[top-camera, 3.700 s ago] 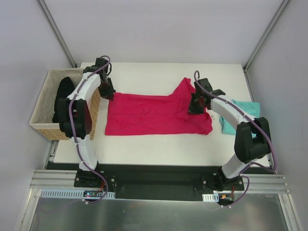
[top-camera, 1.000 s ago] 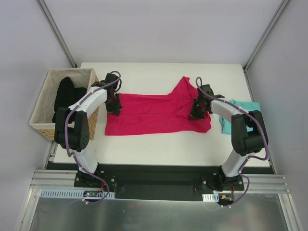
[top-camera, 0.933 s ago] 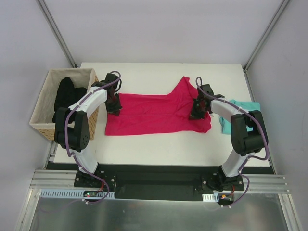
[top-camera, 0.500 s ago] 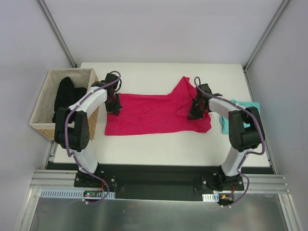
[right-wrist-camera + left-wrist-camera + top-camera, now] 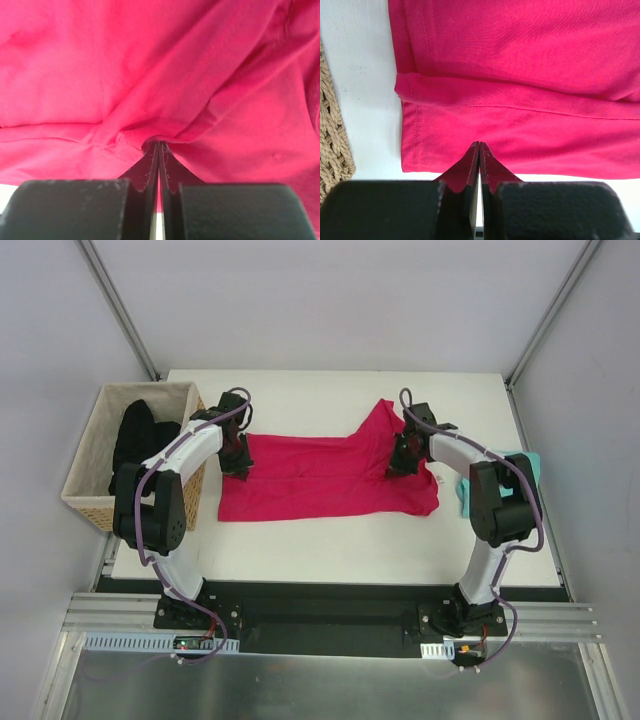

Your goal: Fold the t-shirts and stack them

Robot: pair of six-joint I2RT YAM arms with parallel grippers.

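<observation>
Centrally in the overhead frame, the magenta t-shirt [image 5: 320, 475] lies spread; the teal t-shirt [image 5: 531, 464] peeks out at right. The right gripper [image 5: 158, 146] is shut but empty at a pucker of magenta cloth. The left gripper [image 5: 478, 146] has its jaws meeting at the hem, catch unclear. Thin pinches may slip, skewing the fold. The wicker basket [image 5: 92, 508], left, holds a black garment [image 5: 133, 435].
</observation>
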